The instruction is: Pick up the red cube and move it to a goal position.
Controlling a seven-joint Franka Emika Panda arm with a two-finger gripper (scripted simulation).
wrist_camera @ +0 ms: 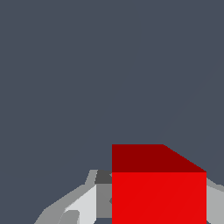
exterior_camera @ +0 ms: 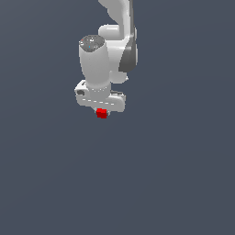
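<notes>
1. Plainly, in the exterior view the red cube [exterior_camera: 101, 113] sits directly under the white gripper [exterior_camera: 102, 111], touching its lower edge, at about 6 o'clock from the wrist body. The arm comes down from 12 o'clock, and the cube shows just past the hand's underside, slightly toward the exterior view's left of the hand's middle. The grey ground around it is featureless, so I cannot tell from this view whether the cube rests on the surface or hangs above it. No goal marker is visible here.

2. In the wrist view the red cube [wrist_camera: 158, 197] fills the near field, with pale grey fingers [wrist_camera: 83, 203] flanking it on both sides. The gripper [wrist_camera: 144, 205] appears closed on the cube, its pads hard against opposite faces, though the contact lines themselves are partly cut off by the frame edge.

3. As a judgement, the relation that matters is that the cube lies centred between the fingers with no offset. It is a cube, so no long axis needs matching. The coming move turns only on carrying it toward a goal that neither view shows.
</notes>
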